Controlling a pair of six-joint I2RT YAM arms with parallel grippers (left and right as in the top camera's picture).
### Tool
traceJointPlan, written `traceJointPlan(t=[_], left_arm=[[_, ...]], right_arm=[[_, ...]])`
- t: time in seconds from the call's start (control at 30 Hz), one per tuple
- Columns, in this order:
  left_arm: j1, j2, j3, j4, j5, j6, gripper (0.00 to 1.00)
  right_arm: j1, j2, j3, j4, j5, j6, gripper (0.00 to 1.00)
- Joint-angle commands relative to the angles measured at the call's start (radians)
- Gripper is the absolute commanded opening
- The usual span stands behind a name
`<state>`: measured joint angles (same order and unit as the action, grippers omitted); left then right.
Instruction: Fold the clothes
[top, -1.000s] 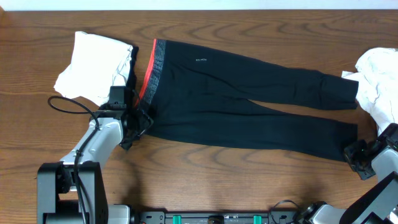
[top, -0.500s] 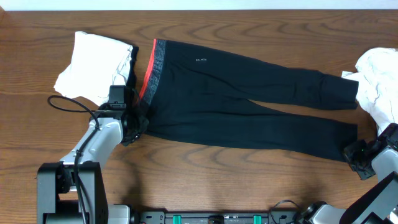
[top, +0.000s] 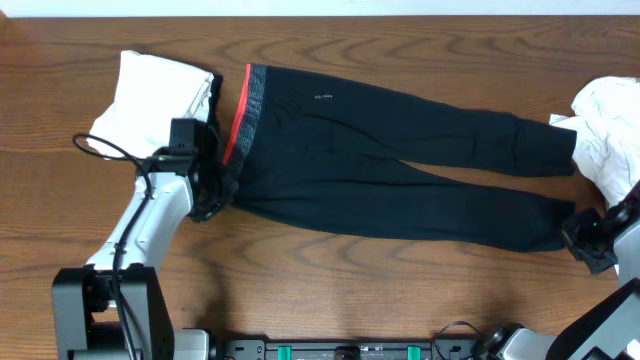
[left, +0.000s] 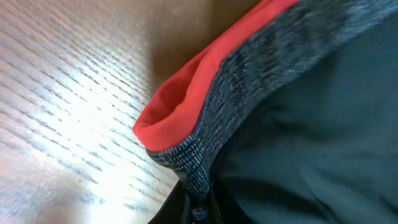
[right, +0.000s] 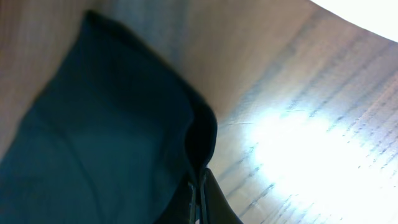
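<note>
Black leggings (top: 400, 170) lie spread across the wooden table, with the legs pointing right. The grey waistband with its red lining (top: 242, 110) is at the left. My left gripper (top: 213, 196) is shut on the near corner of the waistband. In the left wrist view the grey and red band (left: 249, 81) rises from the closed gripper (left: 199, 213). My right gripper (top: 580, 232) is shut on the hem of the near leg. In the right wrist view the black cuff (right: 124, 143) is pinched in the gripper (right: 200, 199) and hangs a little above the wood.
A folded white garment (top: 150, 100) lies at the far left, just behind my left arm. A crumpled white cloth (top: 610, 130) lies at the right edge, close to my right gripper. A black cable (top: 100, 150) loops off my left arm.
My left gripper has shut on the waistband corner and moved slightly away from the front edge. My right gripper has drawn the leg hem a little up and farther back.
</note>
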<state>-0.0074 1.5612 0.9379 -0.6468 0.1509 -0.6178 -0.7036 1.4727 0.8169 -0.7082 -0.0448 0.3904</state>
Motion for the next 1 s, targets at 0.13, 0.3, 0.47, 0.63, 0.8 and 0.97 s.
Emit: traceJointPlan(t=[0.13,0.3,0.47,0.63,0.8,0.97], left_arm=[[0.001,-0.022,0.142,-0.07,-0.001,0.05,0.1],[-0.01,-0.022,0.233,-0.091,-0.004,0.076,0.06],[-0.032,-0.022,0.327,-0.108,-0.022,0.087,0.06],[-0.055,-0.014,0.387,-0.103,-0.069,0.094,0.06],[-0.061,0.005,0.448,-0.099,-0.074,0.095,0.06],[-0.062,0.047,0.469,-0.061,-0.087,0.098,0.06]], right_arm=[[0.065,0.005,0.155,-0.076,-0.021,0.013,0.01],[0.092,0.005,0.246,-0.113,-0.035,0.021,0.01],[0.096,0.005,0.289,-0.114,-0.035,0.021,0.01],[0.097,0.005,0.294,-0.061,-0.065,0.024,0.01],[0.097,0.005,0.294,-0.012,-0.078,0.049,0.01],[0.1,0.005,0.295,0.048,-0.094,0.07,0.01]])
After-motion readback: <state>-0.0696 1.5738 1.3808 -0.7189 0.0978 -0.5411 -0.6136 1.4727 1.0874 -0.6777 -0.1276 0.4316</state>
